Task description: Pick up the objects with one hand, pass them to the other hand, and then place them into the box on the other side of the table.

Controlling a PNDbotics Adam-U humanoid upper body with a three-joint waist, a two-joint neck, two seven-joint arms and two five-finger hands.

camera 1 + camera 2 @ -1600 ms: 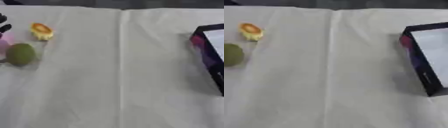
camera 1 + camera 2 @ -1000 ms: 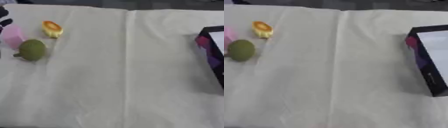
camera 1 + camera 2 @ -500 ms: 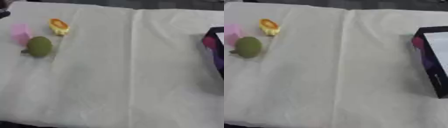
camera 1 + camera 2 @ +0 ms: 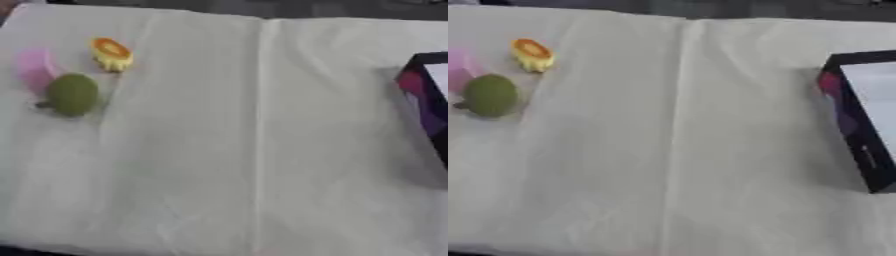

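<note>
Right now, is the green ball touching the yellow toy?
Apart. The left eye view shows a strip of white cloth between the green ball and the yellow toy.

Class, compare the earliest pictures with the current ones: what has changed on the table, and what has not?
Only the camera has swung; the whole picture shifted. The dark hand at the left edge is now out of view. The green fruit, yellow-orange item, pink item and box kept their places.

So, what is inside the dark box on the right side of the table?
The box shows only a pale, bare floor in the part that is in view. No object is visible in it. Its right portion is cut off by the picture edge, so that part cannot be checked.
</note>
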